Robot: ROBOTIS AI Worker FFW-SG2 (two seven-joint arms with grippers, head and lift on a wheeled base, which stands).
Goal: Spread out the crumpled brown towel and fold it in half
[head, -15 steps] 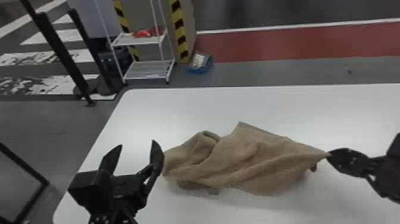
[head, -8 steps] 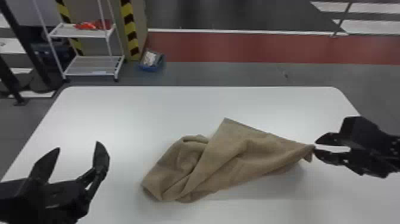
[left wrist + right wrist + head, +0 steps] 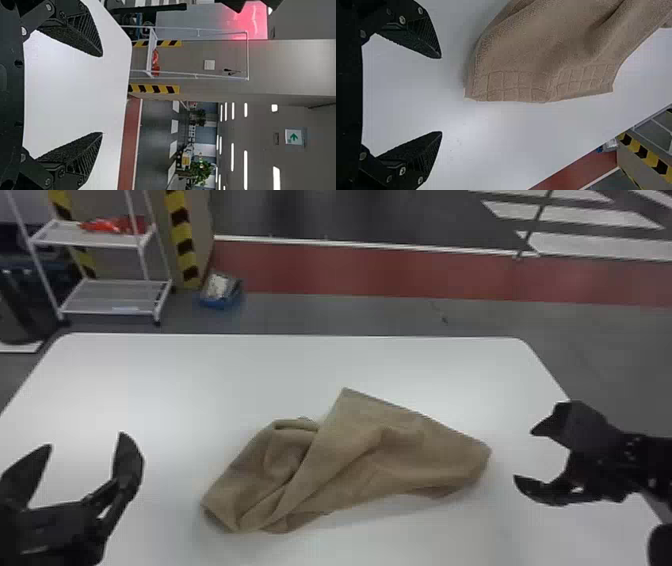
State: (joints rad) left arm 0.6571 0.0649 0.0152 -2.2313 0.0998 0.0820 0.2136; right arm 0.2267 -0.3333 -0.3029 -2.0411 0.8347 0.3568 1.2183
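Brown towel [image 3: 360,460] is lying across the middle of the white table [image 3: 240,375], only partly opened out. Its left portion is sitting in deep, overlapping folds, while the portion toward the right is lying somewhat smoother, with one corner pointing to the far edge. Spreading seems well short of done, and the fold in half is still waiting. The right gripper [image 3: 524,454] is standing just beyond the towel's right end, its fingers spread and gripping nothing; its wrist view is showing the patterned border [image 3: 510,87] ahead of them. The left gripper [image 3: 86,440] is hanging apart from the bunched end, fingers spread wide and empty.
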